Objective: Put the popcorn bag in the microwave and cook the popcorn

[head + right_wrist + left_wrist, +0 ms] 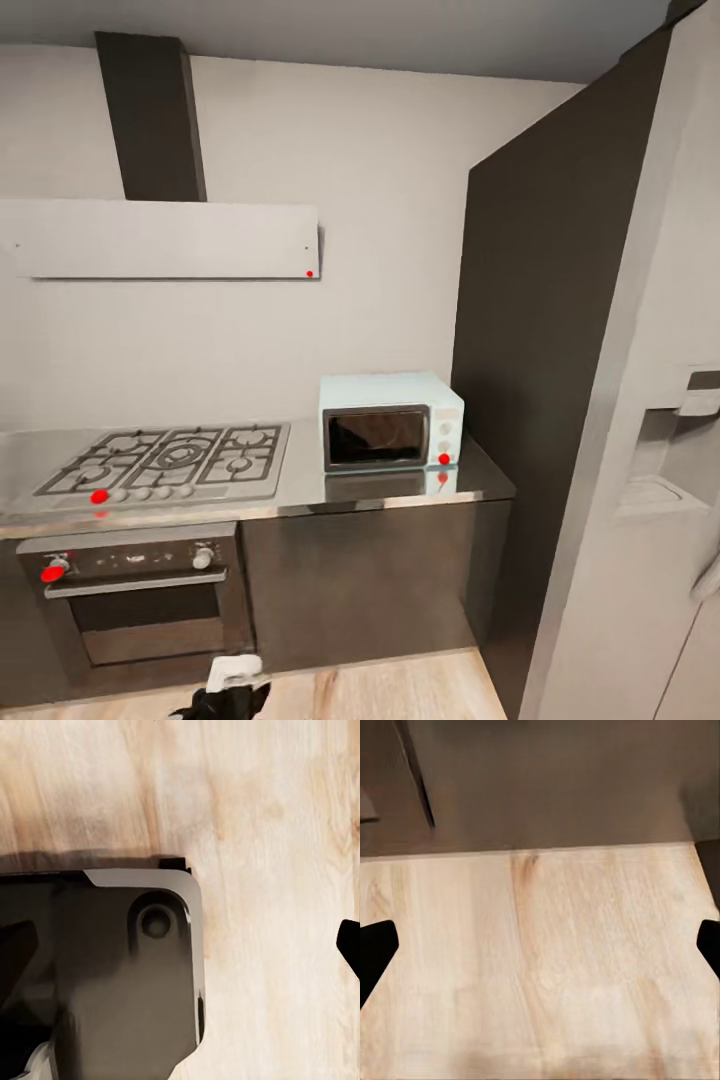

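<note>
While both grippers hang spread and empty over the floor, the microwave [392, 435] waits shut at two o'clock on the countertop [380, 492], suiting travel.

Mint-blue microwave [391, 421] (dark glass door)

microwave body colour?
Pale mint-blue microwave, dark glass door, white knob panel; clearest in the head view.
</note>
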